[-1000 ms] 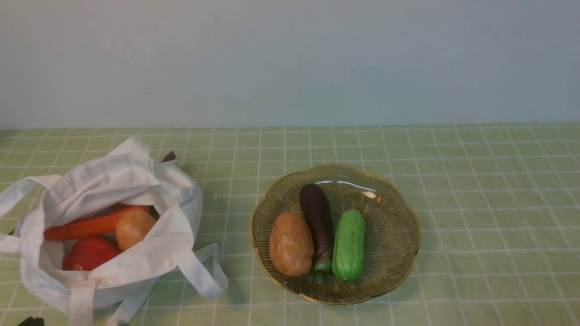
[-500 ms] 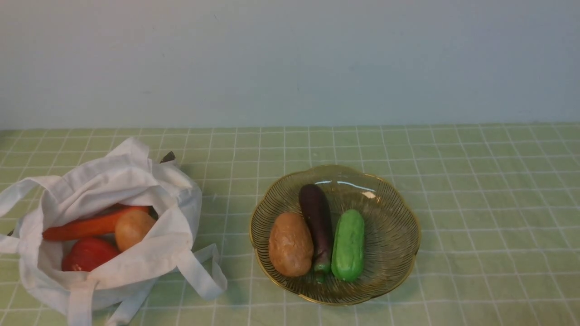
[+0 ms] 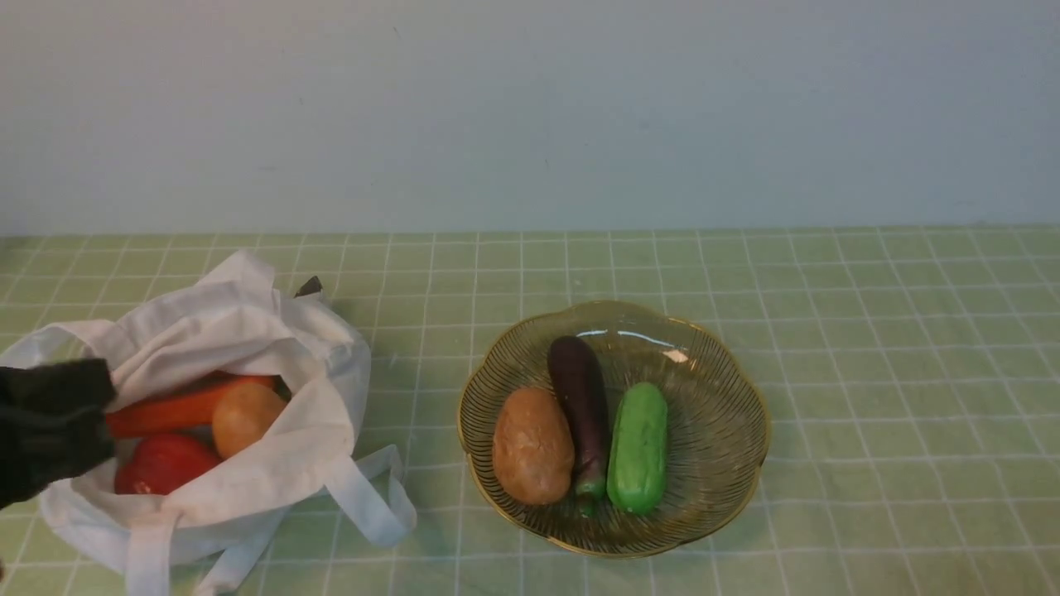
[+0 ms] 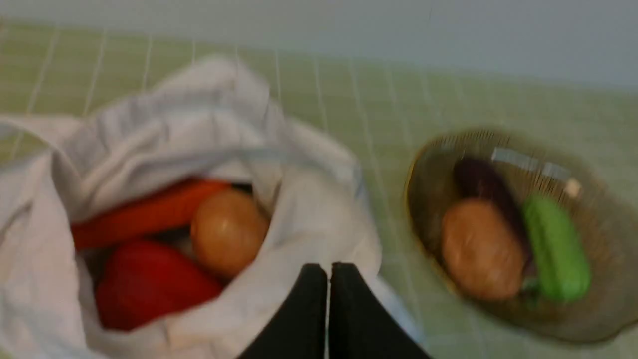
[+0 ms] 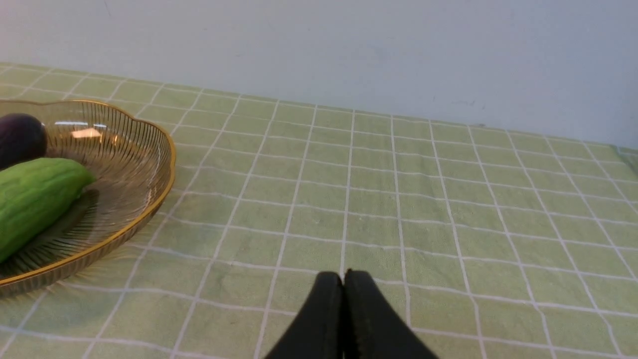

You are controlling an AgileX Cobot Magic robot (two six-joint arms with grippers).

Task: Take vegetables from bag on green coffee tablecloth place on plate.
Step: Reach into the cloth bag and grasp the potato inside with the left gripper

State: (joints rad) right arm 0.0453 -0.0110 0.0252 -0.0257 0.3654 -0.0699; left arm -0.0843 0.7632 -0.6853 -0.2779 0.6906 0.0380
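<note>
The white bag lies open at the left on the green tablecloth. Inside it are the orange carrot, a tan-orange potato and the glossy red vegetable. My left arm shows as a dark shape over the bag's left edge. In the left wrist view my left gripper is shut and empty, over the bag's near rim, close to the potato. The amber plate holds a brown potato. My right gripper is shut and empty above bare cloth beside the plate.
A dark purple eggplant and a green cucumber also lie on the plate. The bag's strap handles trail toward the plate. A pale wall runs along the back of the table.
My left arm has come into the front view from the left edge and now covers the bag's left side. The vegetables, the bag and the plate have not moved.
</note>
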